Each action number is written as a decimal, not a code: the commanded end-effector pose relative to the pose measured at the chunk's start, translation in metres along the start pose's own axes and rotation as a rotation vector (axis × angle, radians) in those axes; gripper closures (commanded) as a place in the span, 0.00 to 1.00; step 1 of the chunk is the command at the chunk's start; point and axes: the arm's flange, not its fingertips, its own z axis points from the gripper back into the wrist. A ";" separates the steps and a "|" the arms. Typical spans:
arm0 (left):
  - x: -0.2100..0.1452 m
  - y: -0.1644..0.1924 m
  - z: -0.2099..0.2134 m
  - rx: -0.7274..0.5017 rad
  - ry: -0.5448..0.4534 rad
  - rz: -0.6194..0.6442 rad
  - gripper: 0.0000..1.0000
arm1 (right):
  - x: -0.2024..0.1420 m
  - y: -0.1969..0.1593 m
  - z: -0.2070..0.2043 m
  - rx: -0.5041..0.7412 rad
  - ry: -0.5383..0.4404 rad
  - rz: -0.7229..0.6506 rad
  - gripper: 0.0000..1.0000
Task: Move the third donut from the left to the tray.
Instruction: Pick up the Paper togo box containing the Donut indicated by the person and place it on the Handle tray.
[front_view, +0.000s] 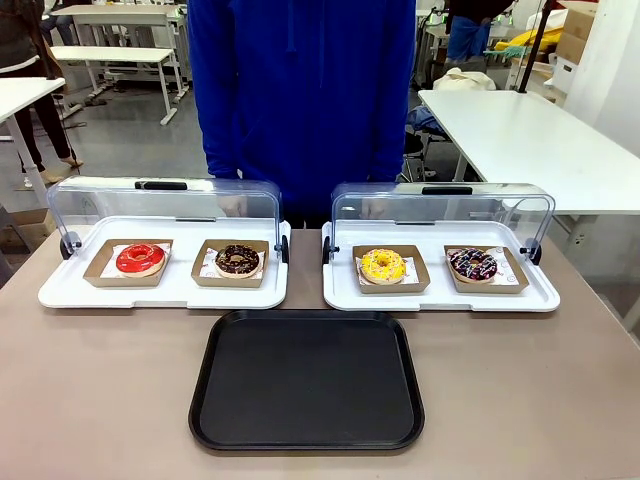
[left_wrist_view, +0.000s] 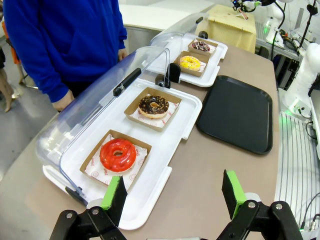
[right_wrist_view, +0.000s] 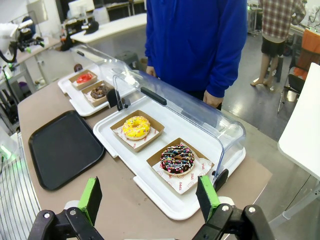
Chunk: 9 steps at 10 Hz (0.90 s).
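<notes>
Four donuts stand in a row across two lidded display trays. The third from the left, the yellow-iced donut, lies on paper in its small cardboard tray. It takes the left place in the robot's right-hand white tray, whose clear lid is swung back toward the person, leaving the donut uncovered from above. The black tray lies bare just in front of both white trays, on the robot's side, near the donut.

In the right wrist view, the right gripper hangs with its jaws spread wide and grasps nothing. The yellow-iced donut lies ahead of the fingers and slightly left of their midline, beyond the sprinkled chocolate donut. The black tray sits further left.

In the left wrist view, the left gripper is likewise released and empty, with the red donut nearest it. The yellow-iced donut is well apart at the far end.

The right arm is judged the nearer. As a ring, the donut offers no long axis to align with.
</notes>
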 end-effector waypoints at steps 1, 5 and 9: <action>0.002 0.000 0.001 -0.007 -0.010 -0.012 0.00 | 0.004 -0.003 0.000 0.002 -0.023 0.026 0.00; 0.002 0.000 0.001 -0.007 -0.010 -0.012 0.00 | 0.004 -0.003 0.000 0.002 -0.023 0.026 0.00; 0.002 0.000 0.001 -0.007 -0.010 -0.012 0.00 | 0.004 -0.003 0.000 0.002 -0.023 0.026 0.00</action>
